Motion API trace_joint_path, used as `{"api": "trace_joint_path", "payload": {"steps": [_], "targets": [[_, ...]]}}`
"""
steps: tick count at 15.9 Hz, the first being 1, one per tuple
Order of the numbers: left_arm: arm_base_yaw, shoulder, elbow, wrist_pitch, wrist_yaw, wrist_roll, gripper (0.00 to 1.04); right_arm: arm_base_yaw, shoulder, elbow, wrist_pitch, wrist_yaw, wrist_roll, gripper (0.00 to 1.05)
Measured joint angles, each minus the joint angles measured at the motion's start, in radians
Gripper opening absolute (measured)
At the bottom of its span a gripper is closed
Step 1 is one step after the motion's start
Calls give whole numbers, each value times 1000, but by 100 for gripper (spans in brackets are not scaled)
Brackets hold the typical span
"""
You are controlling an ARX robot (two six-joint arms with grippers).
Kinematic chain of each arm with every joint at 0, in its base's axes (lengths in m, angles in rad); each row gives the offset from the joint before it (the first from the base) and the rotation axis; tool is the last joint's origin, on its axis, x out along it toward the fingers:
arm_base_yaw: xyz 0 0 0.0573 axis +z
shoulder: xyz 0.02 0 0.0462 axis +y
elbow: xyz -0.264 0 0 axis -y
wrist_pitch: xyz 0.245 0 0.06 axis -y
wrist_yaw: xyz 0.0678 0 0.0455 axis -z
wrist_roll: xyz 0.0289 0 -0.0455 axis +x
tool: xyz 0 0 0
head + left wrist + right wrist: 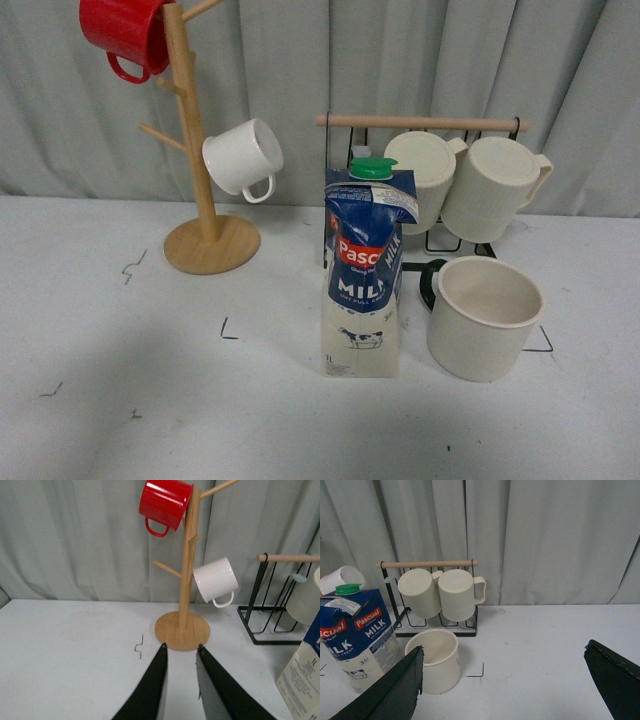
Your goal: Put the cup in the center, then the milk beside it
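- Table (150, 420): white surface with small black corner marks, grey curtain behind.
- Wooden mug tree (200, 180): back left; carries a red mug (125, 30) and a small white mug (243, 157).
- Black wire rack (420, 125) with wooden bar: back right; two ribbed cream mugs (455, 185) hang from it.
- Milk (365, 270): upright near the table's middle, green cap on top, just left of the cup.
- Cup (485, 318): upright, mouth open upward, black handle toward the rack, right of the carton, apart from it.
- Left gripper (180, 680): fingers nearly together, a narrow gap between, holding nothing.
- Right gripper (502, 680): fingers spread wide, empty.
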Motion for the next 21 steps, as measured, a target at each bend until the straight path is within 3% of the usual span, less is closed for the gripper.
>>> {"api": "trace_joint_path", "payload": {"steps": [2,8,10,21], "targets": [[56,-128,-45,-73,51,3,2,0,0,0,0,0,0,98],[168,-477,-109,-350,161,3,2,0,0,0,0,0,0,98],[263,-576,-117,-438,256,4,2,0,0,0,0,0,0,98],[263,-946,-118,-792,263,4,2,0,0,0,0,0,0,98]]}}
